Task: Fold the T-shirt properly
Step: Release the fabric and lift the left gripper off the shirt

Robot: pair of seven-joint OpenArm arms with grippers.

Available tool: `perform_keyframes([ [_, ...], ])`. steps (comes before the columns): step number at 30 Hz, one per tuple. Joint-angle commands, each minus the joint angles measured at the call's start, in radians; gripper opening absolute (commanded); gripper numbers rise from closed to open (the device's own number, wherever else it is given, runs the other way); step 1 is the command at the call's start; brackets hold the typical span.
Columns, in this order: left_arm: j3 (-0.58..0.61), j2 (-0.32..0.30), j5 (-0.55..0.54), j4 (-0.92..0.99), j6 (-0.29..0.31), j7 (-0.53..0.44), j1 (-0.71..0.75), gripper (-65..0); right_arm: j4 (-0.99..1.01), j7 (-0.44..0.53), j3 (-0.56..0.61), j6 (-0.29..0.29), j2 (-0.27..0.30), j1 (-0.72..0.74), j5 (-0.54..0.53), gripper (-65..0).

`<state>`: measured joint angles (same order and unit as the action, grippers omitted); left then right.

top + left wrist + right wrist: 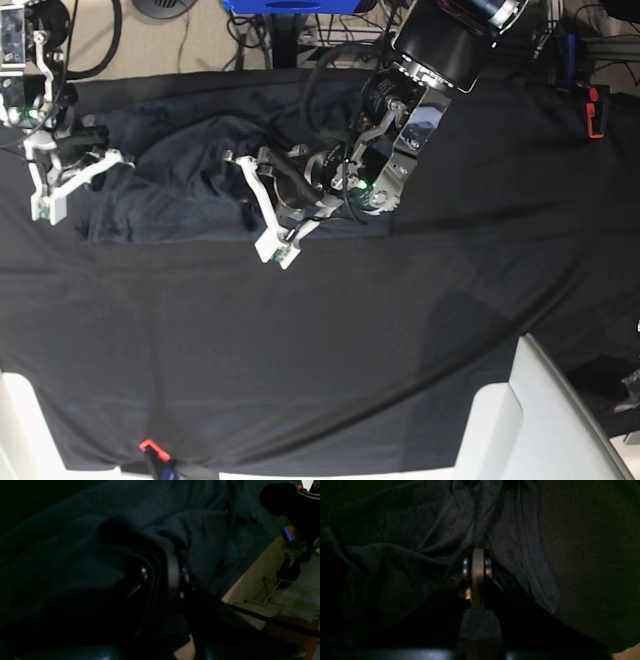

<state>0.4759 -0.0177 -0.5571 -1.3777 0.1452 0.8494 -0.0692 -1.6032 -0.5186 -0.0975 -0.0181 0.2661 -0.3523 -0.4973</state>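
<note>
The dark slate-grey T-shirt [180,190] lies crumpled across the far left and middle of the table. My right gripper [95,165] is at the shirt's left edge. In the right wrist view its jaws [477,552] are shut on a gathered fold of the T-shirt [425,540]. My left gripper [250,205] is over the shirt's middle. In the left wrist view its fingers [173,562] are closed, with the T-shirt [200,530] bunched over the tip. The pinch itself is dark and hard to make out.
A black table cloth [300,350] covers the whole table. White blocks stand at the front right [540,420] and front left [20,430] corners. A red clamp [148,447] sits on the front edge and a red item [593,110] at the far right. The left wrist view shows the floor [262,580] past the table edge.
</note>
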Motion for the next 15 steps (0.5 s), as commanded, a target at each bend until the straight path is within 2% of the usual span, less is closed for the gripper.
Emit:
perform_keyframes([
  [1, 0.011, 0.009, -0.019, -0.015, 0.006, -0.012, -0.016, -55.0, -0.015, 0.021, -0.008, 0.002, 0.014, 0.005, -0.007, -64.8],
  [11, 0.017, 0.000, -0.019, -0.022, 0.006, -0.011, -0.016, -55.0, -0.015, 0.019, -0.006, 0.002, 0.015, 0.005, -0.007, -64.8],
  [15, 0.070, -0.005, -0.019, -0.022, 0.006, -0.011, -0.027, -55.0, -0.015, 0.019, -0.006, 0.002, 0.015, 0.006, -0.007, -64.8],
])
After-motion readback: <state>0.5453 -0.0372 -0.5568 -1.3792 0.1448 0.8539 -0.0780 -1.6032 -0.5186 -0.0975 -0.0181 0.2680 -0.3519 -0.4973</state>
